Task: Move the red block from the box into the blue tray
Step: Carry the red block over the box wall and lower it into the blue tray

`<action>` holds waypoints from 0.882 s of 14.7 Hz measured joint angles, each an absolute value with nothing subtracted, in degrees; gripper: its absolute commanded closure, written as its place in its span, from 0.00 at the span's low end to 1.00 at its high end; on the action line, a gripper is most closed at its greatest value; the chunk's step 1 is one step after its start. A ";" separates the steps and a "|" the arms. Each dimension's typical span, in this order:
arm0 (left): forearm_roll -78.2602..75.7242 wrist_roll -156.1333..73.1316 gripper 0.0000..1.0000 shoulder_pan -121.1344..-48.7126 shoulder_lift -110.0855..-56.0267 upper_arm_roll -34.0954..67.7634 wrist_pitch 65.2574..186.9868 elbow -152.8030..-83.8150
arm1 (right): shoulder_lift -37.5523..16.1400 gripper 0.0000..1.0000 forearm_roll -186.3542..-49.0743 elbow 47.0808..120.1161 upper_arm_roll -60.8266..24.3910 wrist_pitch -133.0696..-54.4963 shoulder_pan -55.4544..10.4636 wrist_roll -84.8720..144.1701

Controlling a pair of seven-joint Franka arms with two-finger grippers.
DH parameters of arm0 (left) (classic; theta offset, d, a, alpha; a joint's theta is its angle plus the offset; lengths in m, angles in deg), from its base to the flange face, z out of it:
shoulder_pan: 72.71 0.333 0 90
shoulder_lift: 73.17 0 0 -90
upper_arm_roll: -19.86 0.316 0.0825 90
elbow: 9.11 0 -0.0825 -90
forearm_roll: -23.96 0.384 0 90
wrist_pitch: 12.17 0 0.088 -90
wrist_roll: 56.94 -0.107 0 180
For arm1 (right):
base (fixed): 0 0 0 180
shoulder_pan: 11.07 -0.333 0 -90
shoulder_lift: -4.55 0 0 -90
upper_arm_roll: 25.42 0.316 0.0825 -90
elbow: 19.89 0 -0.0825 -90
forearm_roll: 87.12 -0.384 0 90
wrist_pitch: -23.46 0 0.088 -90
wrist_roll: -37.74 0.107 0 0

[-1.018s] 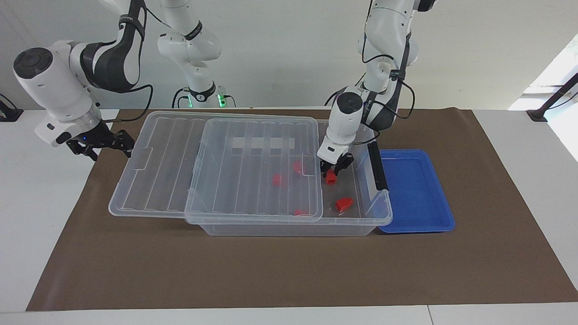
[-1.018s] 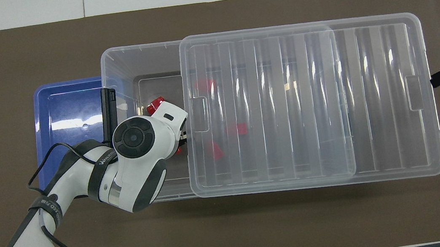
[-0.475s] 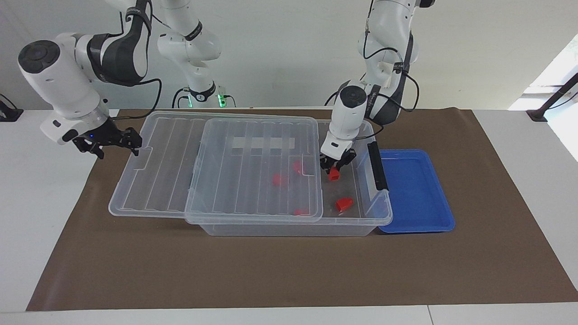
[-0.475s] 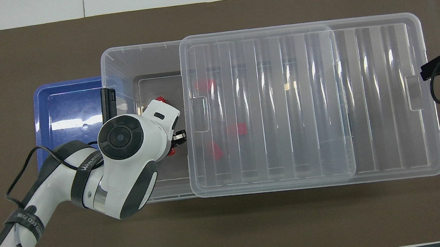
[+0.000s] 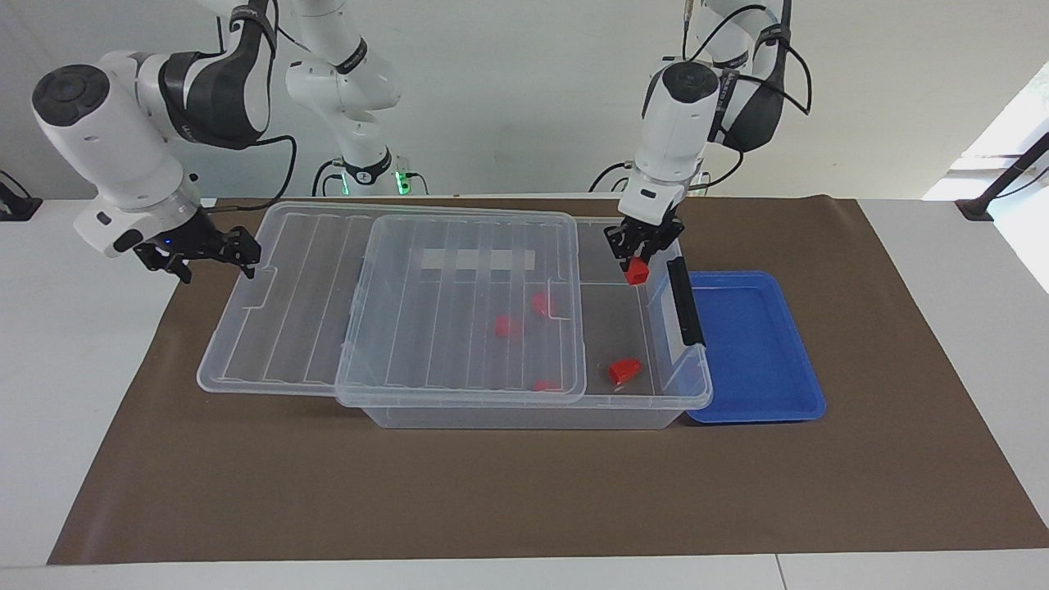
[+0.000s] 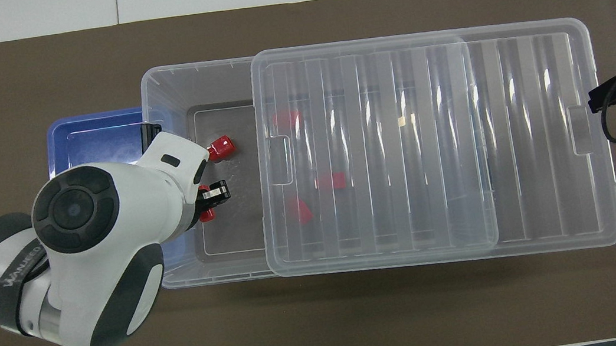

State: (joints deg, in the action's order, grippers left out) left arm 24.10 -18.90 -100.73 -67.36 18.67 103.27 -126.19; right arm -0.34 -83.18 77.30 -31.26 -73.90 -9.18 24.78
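Note:
My left gripper point(image 5: 636, 260) is shut on the small red block point(image 5: 634, 271) and holds it up in the air over the open end of the clear box point(image 5: 695, 392), close to the black latch point(image 5: 684, 301). In the overhead view the left gripper point(image 6: 211, 200) and the block point(image 6: 207, 214) show over the box floor. The blue tray point(image 5: 758, 344) lies beside the box at the left arm's end, partly hidden under the arm in the overhead view point(image 6: 95, 138). My right gripper point(image 5: 244, 258) hovers by the end of the slid-aside lid point(image 5: 287, 303).
A rounder red piece point(image 5: 624, 370) lies on the box floor in the uncovered part and also shows in the overhead view point(image 6: 220, 147). Three more red pieces point(image 5: 504, 326) lie under the ribbed lid. A brown mat point(image 5: 524, 492) covers the table.
My left gripper has lifted the red block from the box floor up above the rim, toward the latch end. My right gripper has moved closer to the lid's end.

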 measured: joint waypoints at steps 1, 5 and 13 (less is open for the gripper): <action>24.20 -20.42 1.00 -99.54 -66.55 18.73 102.77 -126.14 | -0.31 0.00 -83.18 77.12 -31.27 -73.59 -9.18 24.82; 24.33 -30.23 1.00 -91.93 -66.28 18.98 102.82 -125.49 | -0.17 0.00 -83.20 76.63 -31.27 -72.45 -9.20 25.50; 24.36 -48.23 1.00 -79.38 -69.58 19.15 109.10 -129.35 | 1.45 0.00 -85.02 74.41 -29.05 -67.53 -10.80 33.67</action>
